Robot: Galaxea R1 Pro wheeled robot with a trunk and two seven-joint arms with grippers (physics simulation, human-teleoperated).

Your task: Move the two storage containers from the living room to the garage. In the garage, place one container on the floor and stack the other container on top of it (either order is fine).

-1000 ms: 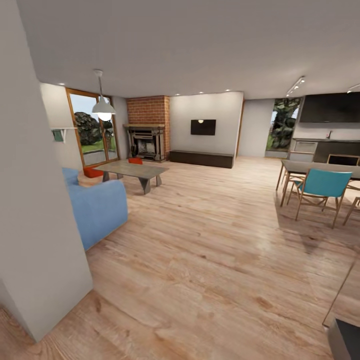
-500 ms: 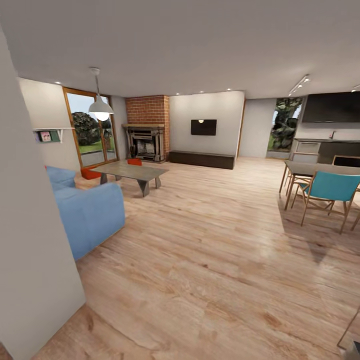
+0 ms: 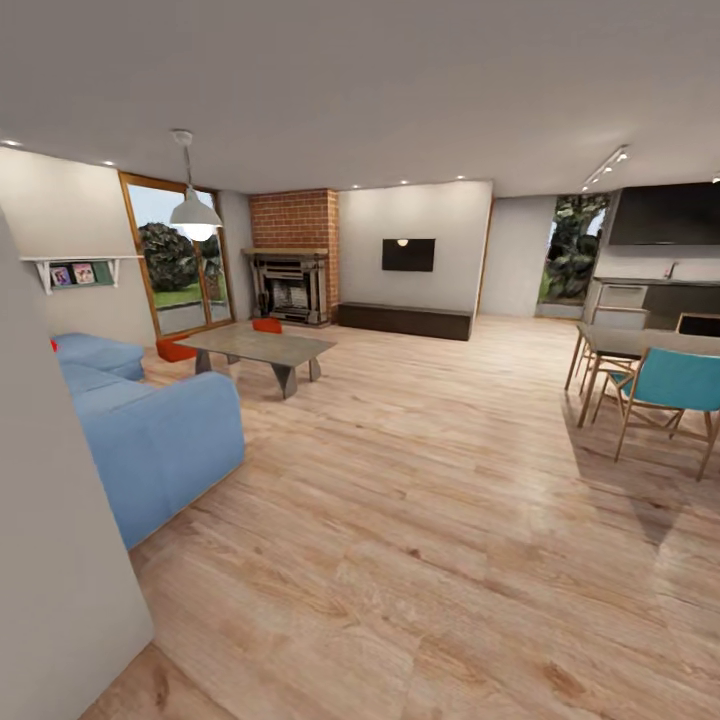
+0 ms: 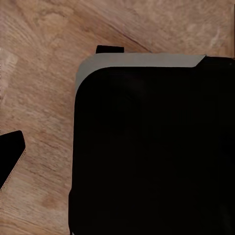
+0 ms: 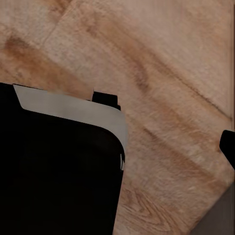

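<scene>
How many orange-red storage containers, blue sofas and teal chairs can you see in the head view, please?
Orange-red storage containers: 2
Blue sofa: 1
Teal chair: 1
Total: 4

the head camera looks level across the living room toward the brick fireplace (image 3: 293, 262), a pale wall corner (image 3: 55, 560) close at its left. both wrist cameras point straight down, close over the dark robot base (image 4: 152, 147) and the plank floor (image 5: 161, 58) that all three views share.
</scene>
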